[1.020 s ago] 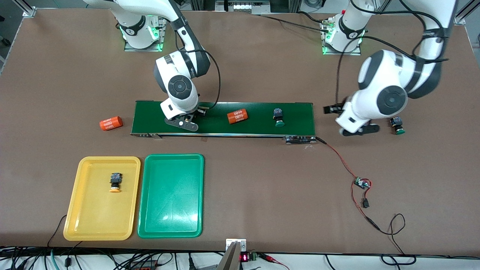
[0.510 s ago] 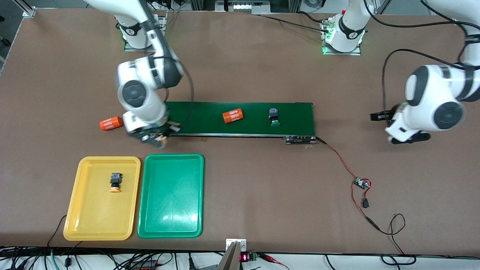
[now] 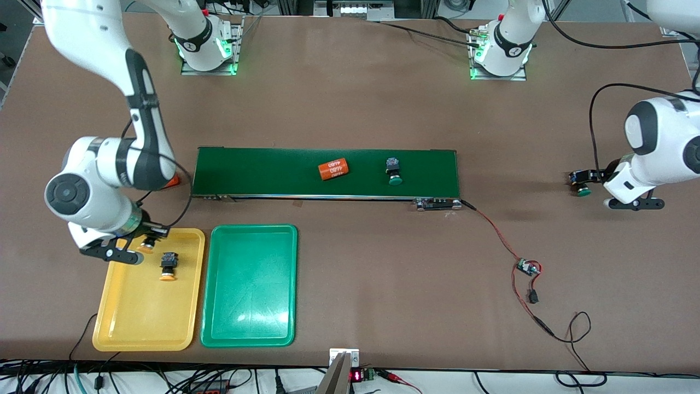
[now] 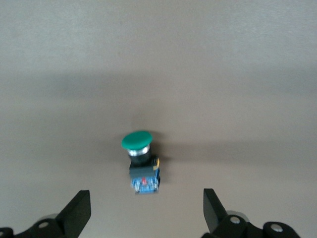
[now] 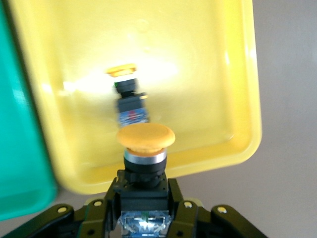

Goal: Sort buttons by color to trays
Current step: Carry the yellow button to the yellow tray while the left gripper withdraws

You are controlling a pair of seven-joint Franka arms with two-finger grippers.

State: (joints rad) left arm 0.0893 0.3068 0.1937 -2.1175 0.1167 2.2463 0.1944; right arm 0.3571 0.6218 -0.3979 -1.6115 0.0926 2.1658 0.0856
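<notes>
- the right gripper (image 3: 143, 241) hung over the edge of the yellow tray (image 3: 117, 328) nearest the conveyor belt (image 3: 262, 172), clenched on the body of an orange-capped button (image 5: 145, 137).
- in the right wrist view the held button's long axis ran straight out from the gripper, cap leading, pointing toward the tray's middle.
- a second orange-capped button (image 3: 168, 266) already lay on its side in that tray, just ahead of the held one; the release would probably need to land clear of it, and bare tray floor showed toward the front camera.
- the green tray (image 3: 249, 328) sat touching or just beside the yellow one, with no button in it.
- a green-capped button (image 3: 393, 171) lay on the belt beside an orange cylinder (image 3: 333, 169), well apart from both arms.
- the left gripper (image 4: 146, 213) hovered low over the worktop (image 3: 383, 284) at its own end, fingers spread wide, with another green-capped button (image 4: 141, 161) lying between them in line but just short of the fingertips, cap pointing away from the gripper.
- the left arm was plainly the nearer one to that button.
</notes>
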